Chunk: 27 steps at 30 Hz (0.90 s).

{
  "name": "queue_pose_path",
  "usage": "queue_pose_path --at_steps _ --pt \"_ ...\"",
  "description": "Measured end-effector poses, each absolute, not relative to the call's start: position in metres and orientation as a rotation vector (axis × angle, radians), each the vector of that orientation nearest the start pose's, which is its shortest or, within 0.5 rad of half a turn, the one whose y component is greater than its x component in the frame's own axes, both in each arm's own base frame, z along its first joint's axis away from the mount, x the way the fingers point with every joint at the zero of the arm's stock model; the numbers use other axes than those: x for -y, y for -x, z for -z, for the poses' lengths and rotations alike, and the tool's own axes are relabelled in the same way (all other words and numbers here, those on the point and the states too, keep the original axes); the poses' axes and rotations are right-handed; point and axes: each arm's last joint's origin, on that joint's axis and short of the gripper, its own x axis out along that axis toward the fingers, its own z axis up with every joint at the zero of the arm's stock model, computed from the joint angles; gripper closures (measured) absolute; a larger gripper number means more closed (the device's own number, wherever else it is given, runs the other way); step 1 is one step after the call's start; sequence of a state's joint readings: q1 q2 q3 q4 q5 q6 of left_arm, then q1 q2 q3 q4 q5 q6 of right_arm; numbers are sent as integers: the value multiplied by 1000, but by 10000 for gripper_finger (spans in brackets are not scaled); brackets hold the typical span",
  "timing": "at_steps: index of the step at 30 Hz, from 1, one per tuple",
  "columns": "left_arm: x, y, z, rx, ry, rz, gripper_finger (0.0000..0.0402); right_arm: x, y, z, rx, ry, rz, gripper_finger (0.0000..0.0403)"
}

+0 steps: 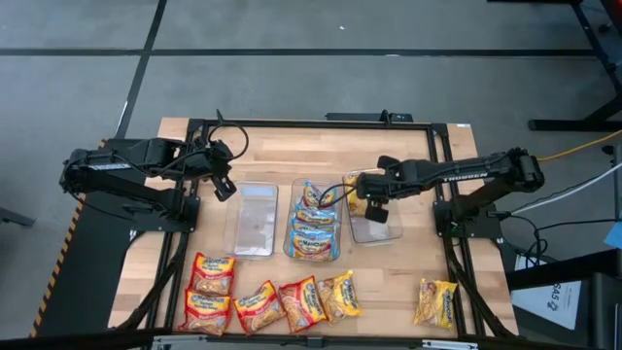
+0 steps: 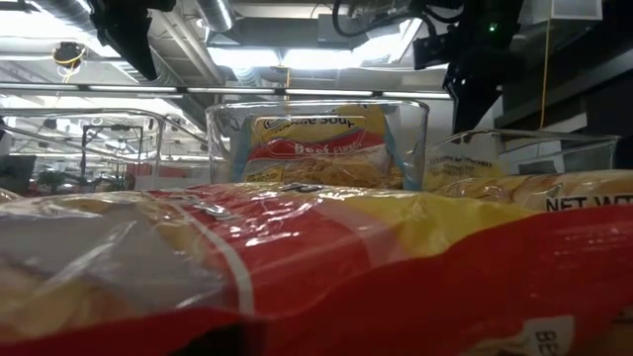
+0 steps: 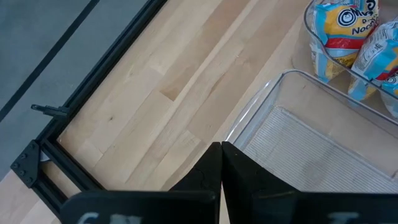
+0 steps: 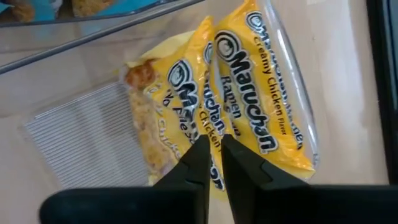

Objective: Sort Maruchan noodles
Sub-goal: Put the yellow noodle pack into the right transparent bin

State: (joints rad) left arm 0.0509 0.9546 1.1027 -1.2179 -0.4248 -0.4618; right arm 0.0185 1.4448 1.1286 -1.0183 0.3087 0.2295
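Loose Maruchan packets line the table's front edge: four red-orange packets [image 1: 243,299] at the left, one yellow packet [image 1: 339,295] beside them, another yellow packet [image 1: 435,300] apart at the right. Behind them stand three clear tubs: the left tub [image 1: 252,220] with nothing in it, the middle tub [image 1: 314,221] stacked with blue-trimmed packets [image 1: 315,233], and the right tub [image 1: 375,222] holding two yellow Creamy Chicken packets [image 4: 261,99]. The right gripper [image 1: 375,207] hangs over that right tub, its jaws nearly together and gripping nothing. Farther back, the left gripper [image 1: 224,185] hovers over the far left corner of the left tub, jaws pressed together.
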Motion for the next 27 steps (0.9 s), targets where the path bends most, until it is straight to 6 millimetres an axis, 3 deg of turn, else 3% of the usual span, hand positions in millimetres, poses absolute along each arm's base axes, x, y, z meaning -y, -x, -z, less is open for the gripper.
queue_pose_path --at_steps 9,13,17,21,27 --pt "-19 -145 -332 -934 210 -660 401 8 -263 -264 -1214 69 550 338" --pt "-19 -145 -332 -934 210 -661 401 8 -267 -295 -1135 -5 604 346" --pt "-19 -145 -332 -934 210 -661 401 1 -269 -332 -1114 -279 454 355" --pt "-19 -145 -332 -934 210 -661 401 -18 -268 -351 -1155 -590 209 358" --pt "-19 -145 -332 -932 216 -664 401 -73 -264 -345 -1187 -574 30 358"
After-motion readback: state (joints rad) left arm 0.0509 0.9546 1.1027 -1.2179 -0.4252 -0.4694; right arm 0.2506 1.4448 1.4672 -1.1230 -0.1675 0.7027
